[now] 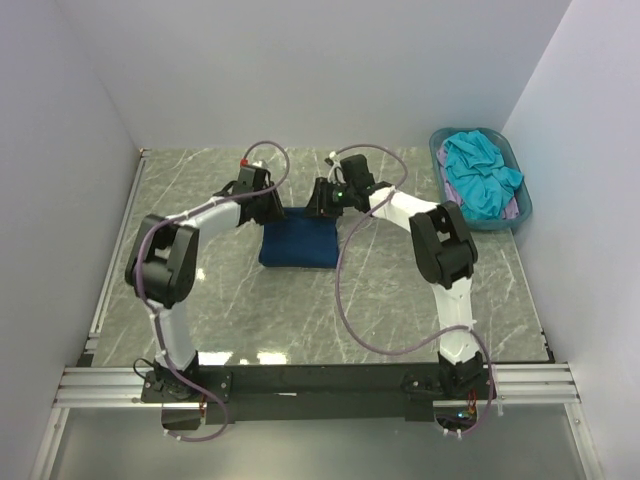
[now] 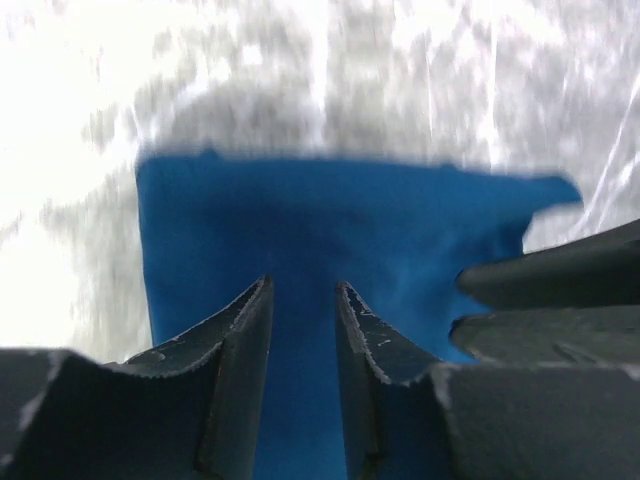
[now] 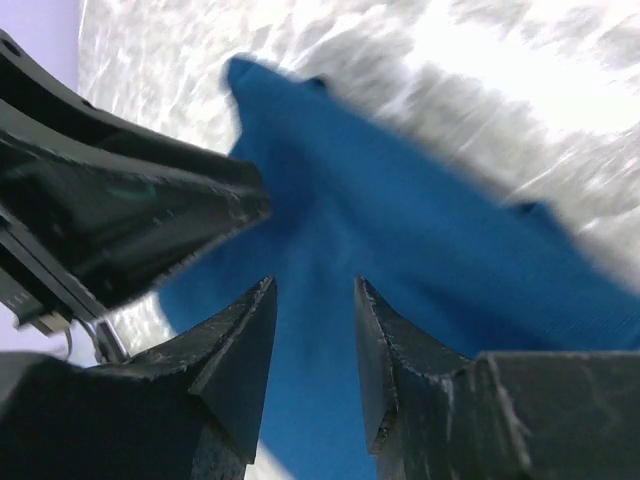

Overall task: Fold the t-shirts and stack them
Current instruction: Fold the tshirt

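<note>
Left claw [image 2: 303, 290] and right claw [image 3: 315, 285] hover part-open, empty, over the navy tee [image 1: 298, 245], folded on the table [image 1: 200, 200]. One down, I reckon. Turquoise tee [image 1: 480, 175] and lilac tee [image 1: 514, 212] lie crumpled in the basket [image 1: 436, 152], unfolded, unstacked.

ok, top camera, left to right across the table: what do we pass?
In order: left arm's elbow → folded navy t-shirt → right arm's elbow → teal basket, holding the turquoise t-shirt.

Marble table [image 1: 400, 300]; folded navy tee [image 1: 298, 245]; teal basket [image 1: 437, 160]
</note>
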Robot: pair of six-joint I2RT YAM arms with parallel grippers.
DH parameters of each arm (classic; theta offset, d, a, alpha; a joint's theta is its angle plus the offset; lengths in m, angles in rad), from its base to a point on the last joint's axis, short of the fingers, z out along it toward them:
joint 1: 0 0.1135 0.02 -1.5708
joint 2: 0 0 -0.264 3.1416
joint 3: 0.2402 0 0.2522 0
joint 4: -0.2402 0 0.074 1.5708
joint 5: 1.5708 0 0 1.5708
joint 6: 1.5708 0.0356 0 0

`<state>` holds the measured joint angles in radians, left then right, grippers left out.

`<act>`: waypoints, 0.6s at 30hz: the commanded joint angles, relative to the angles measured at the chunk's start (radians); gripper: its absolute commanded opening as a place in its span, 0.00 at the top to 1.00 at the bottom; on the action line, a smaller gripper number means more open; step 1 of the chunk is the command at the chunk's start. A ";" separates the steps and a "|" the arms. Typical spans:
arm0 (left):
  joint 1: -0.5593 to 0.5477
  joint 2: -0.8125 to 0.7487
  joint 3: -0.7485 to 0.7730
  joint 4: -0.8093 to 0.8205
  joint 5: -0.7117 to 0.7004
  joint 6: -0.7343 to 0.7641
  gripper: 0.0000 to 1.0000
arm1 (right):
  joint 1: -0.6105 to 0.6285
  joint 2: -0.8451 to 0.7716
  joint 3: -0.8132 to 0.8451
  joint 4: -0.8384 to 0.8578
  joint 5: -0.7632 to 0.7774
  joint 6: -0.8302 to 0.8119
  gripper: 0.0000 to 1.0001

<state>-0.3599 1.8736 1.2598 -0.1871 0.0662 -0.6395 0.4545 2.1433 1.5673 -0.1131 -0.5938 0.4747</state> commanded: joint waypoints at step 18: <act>0.090 0.129 0.219 0.019 0.124 -0.022 0.51 | -0.129 0.043 0.039 0.251 -0.121 0.272 0.56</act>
<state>-0.2771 2.1078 1.4345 -0.1043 0.2123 -0.6716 0.3183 2.3211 1.6276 0.0952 -0.6868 0.7376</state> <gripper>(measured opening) 0.483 0.438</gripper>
